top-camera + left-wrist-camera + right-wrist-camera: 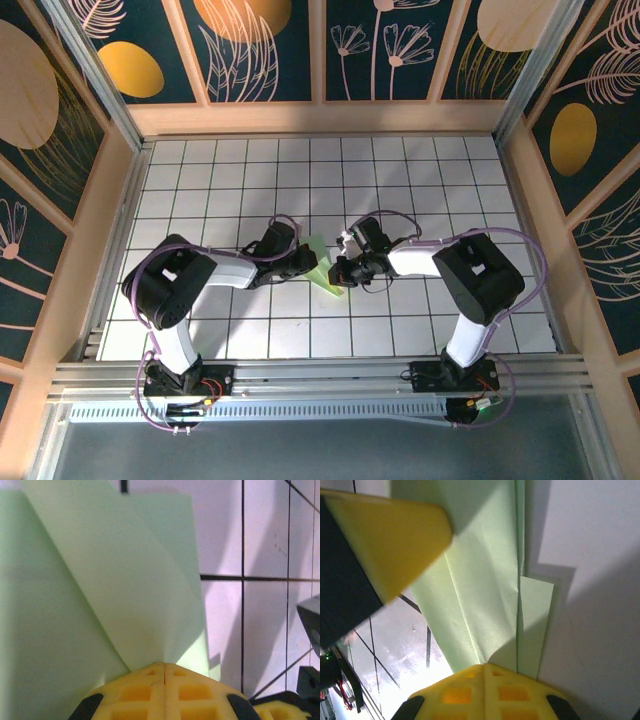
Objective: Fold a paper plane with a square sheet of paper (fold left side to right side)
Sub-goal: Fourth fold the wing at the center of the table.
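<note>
**Desk:** What's on the table, by count?

**Me:** One thin pale green paper sheet (325, 263), already partly folded with lengthwise creases. Two pincers. One white tabletop with a black grid (420, 170).

**Desk:** Where's the sheet from each pincer?

**Me:** Between them. On my left wrist camera the left pincer (164, 666) has its yellow fingers pressed together. The paper fans up and away straight from their seam, so I read it as pinched there. The right pincer (484, 666) is also fully closed, its tips against the sheet's creased near end. I can't tell whether any paper is caught between them. The two pincers face each other, nearly tip to tip.

**Desk:** Edges, room to move?

**Me:** The sheet's far edges stand lifted off the tiles. Bare tiles run outward behind each pincer to the wooden side walls (100, 220), well apart from both.
</note>
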